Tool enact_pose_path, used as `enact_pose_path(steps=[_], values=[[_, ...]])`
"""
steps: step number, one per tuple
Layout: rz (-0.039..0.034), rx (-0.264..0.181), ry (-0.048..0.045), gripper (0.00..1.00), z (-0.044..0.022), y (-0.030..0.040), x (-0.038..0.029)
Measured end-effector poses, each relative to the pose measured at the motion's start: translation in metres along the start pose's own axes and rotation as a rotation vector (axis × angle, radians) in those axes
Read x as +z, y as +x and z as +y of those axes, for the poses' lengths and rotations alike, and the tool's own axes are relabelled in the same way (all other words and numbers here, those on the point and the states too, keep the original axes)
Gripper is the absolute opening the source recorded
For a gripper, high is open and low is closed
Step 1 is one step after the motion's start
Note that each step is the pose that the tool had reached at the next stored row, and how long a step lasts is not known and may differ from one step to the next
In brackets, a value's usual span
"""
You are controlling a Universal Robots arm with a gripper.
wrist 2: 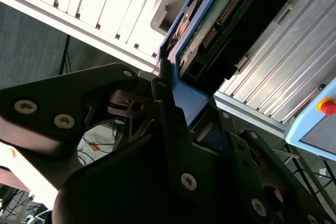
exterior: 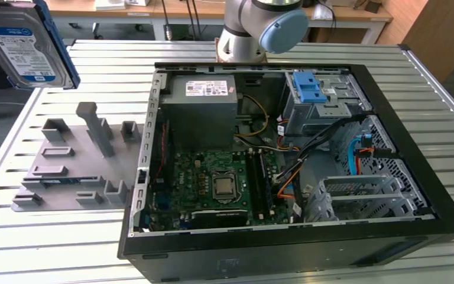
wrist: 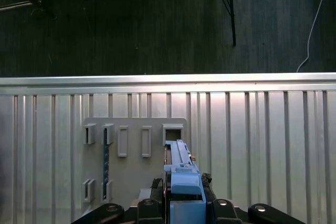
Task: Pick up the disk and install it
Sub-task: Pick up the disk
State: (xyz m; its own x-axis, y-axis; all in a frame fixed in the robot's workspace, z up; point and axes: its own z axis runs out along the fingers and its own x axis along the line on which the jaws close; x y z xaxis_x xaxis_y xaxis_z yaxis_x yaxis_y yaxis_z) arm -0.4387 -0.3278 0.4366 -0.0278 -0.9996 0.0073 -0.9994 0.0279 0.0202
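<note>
Clamping the disk (exterior: 23,47) by its blue carrier frame, gripper (wrist: 185,205) holds it raised over the grey fixture plate (wrist: 134,171) (slatted worktop (wrist: 262,140) beneath), well apart from the open computer case (exterior: 290,154).

The disk (exterior: 23,46) is a flat silver hard drive with a white-and-blue label and a blue plastic carrier frame along its edges. It hangs raised off the surface, slightly tilted, at the exterior view's upper left, label facing that camera. It is well apart from the open computer case (exterior: 290,251). The second wrist view shows its green circuit-board underside. The end effector (wrist: 184,203) clamps its blue frame.
</note>
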Motion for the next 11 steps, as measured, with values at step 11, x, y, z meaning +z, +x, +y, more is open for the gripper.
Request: enact_pose_path(steps=[11], values=[[0.0011, 0.000, 0.0000, 0.36, 0.0002, -0.0002, -0.0069]])
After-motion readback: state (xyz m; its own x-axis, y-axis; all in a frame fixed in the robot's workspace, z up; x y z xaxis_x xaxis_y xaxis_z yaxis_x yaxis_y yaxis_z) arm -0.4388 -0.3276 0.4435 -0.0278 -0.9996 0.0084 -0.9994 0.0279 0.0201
